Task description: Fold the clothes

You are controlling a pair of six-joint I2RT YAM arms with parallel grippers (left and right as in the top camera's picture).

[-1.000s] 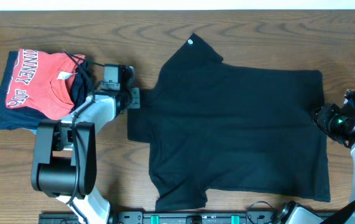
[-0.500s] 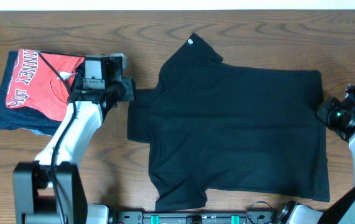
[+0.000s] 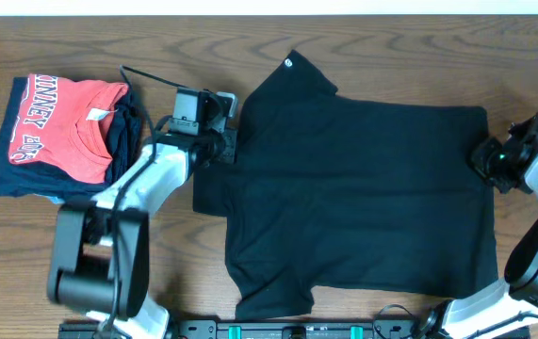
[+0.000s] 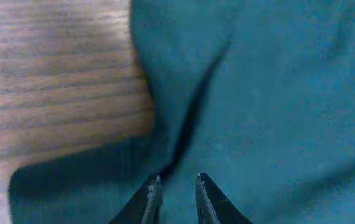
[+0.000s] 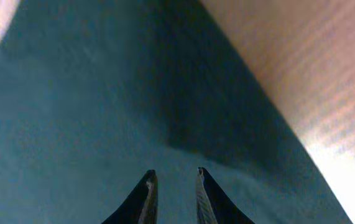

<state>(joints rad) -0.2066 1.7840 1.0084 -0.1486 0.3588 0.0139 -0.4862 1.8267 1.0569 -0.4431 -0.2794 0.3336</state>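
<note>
The wooden surface point(image 3: 391, 56) carries a black T-shirt point(image 3: 363, 198) spread flat across its middle and right part. The neck faces the left edge and the sleeves point to the far and near edges. By the left edge a red T-shirt point(image 3: 61, 122) lies on folded navy garments point(image 3: 14, 179). The left pincer point(image 4: 177, 183) is over the shirt's left border, its jaws a narrow gap apart. The right pincer point(image 5: 172, 177) is over the hem near the right edge, its gap also narrow.

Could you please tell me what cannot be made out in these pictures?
- Left wrist: the weave of the black T-shirt; blurred.
- Right wrist: the same.
- Overhead: red T-shirt lettering, partly folded under; navy garments, mostly covered by it.
</note>
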